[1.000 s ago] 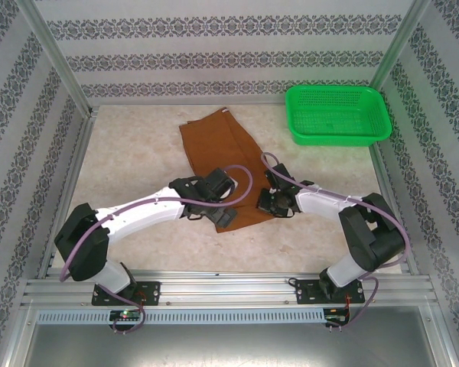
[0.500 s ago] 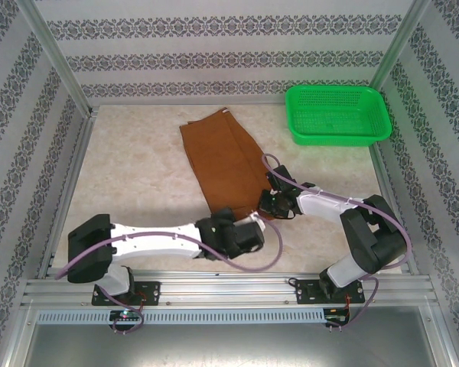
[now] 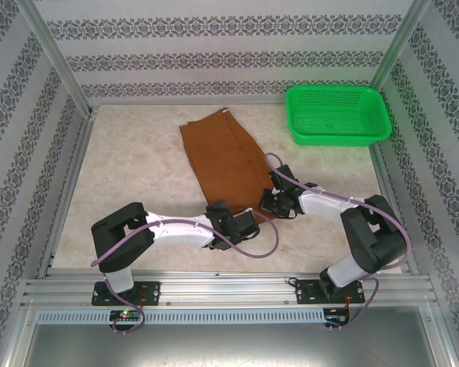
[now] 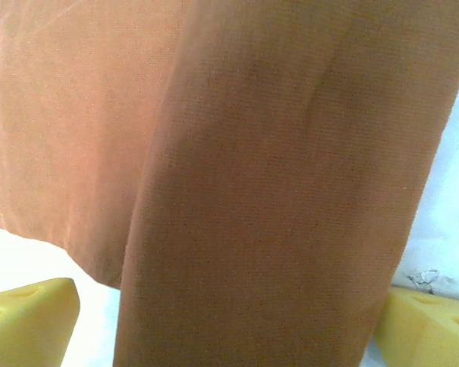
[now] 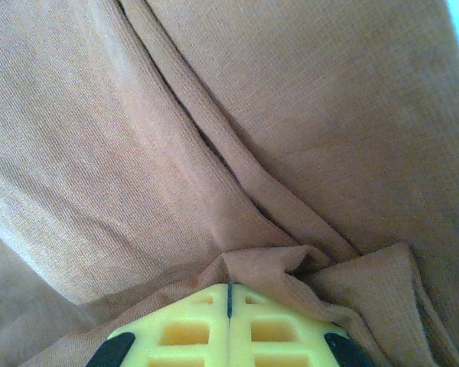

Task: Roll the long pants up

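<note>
— Since the long pants (image 3: 222,157) are the thing to watch, where do they lie?

— Flat on the pale bench (image 3: 130,168), about the middle. They make one long rust-brown strip running from the far side down toward the near right, with a lengthwise fold line along it.

— And the arms?

— Both meet it at its near end. The left jaws stand wide at the near edge. From the left wrist, a yellow pad (image 4: 30,317) sits at each lower corner with a band of the brown cloth running between them, and neither pad clearly presses it.

— The right?

— The right jaws are pressed together at the strip's near right corner. Their yellow pads (image 5: 191,329) meet along a thin seam, and the cloth puckers up into their tip, so they pinch the pants.

— Anything else on the bench?

— A green basket (image 3: 336,115) in the far right corner, well apart from the pants.
</note>
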Robot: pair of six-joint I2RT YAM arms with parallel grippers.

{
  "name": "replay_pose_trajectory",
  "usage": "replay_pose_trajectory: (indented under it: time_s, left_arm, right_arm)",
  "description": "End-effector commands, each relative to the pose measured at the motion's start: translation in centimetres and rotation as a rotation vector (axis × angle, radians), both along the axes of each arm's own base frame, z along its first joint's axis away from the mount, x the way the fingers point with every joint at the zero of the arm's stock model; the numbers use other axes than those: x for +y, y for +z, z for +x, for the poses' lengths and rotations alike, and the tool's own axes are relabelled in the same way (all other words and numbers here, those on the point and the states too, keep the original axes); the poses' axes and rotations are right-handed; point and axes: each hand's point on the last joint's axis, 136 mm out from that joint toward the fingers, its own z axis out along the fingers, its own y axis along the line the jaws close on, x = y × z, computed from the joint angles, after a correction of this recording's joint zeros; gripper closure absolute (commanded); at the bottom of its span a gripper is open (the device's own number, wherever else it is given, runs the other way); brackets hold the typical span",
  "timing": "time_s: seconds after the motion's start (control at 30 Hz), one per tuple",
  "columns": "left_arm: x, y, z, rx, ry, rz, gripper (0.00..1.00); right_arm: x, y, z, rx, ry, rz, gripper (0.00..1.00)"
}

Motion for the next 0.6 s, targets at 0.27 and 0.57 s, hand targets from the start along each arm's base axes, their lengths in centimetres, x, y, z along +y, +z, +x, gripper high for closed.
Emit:
replay_pose_trajectory:
  time_s: [0.27,0.57]
  left_arm:
    - [0.6,-4.7,3.5,0.133,0.043,-0.075,0.24]
    - [-0.1,-8.3,3.0,0.297,0.057,-0.038,1.00]
  right_arm:
    - [-2.2,-2.5,-1.7,0.100,-0.031,-0.073,1.00]
    - [-2.0,-2.3,-1.6,0.104,-0.025,-0.080,1.00]
